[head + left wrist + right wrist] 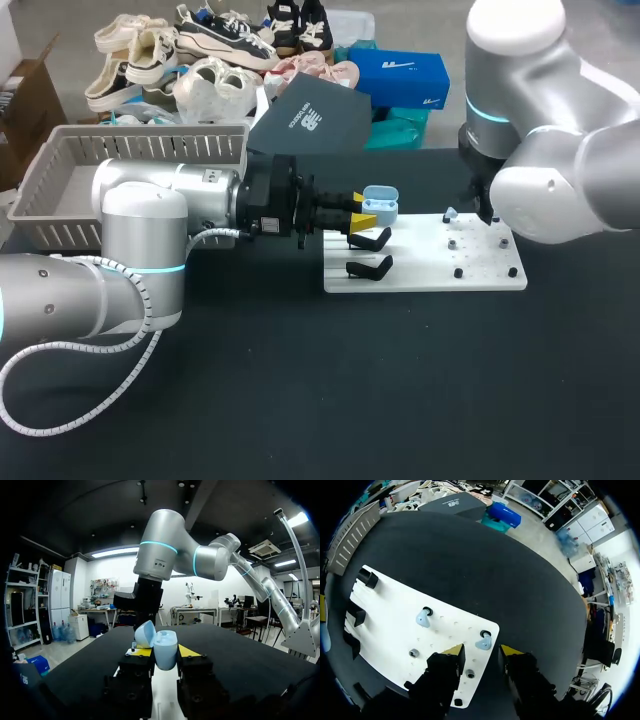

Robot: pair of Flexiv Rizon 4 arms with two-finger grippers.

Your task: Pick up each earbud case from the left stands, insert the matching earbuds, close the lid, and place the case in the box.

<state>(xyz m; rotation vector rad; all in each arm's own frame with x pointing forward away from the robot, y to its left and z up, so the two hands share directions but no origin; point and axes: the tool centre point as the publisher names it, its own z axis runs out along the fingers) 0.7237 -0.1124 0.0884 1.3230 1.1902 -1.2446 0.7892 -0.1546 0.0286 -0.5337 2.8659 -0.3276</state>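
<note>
The flat white board (430, 272) lies on the matte black table (300, 400), its smooth surface dotted with small holes and studs. At the board's left end stand three black hooked stands (370, 240), one behind the other, all bare. Just above that same end, the left gripper (164, 652) is clenched on the earbud case (381, 204). The case is a rounded, glossy, pale blue shell with its lid hinged open. Its body is pinched from both sides between the two yellow-tipped black fingers, and it hangs clear of the stands. Toward the board's right end sit two pale blue earbuds, each teardrop-shaped and resting against a small black peg. One earbud (423, 618) is nearer the board's middle and the other earbud (483, 642) is close to the board's far right corner. The right gripper (481, 650) hangs over that corner with its fingers spread apart and holding nothing. The corner earbud lies just ahead of the gap between them, untouched. Off the board's left end, well apart from it, stands the grey plastic box (150, 147) with slatted walls.
</note>
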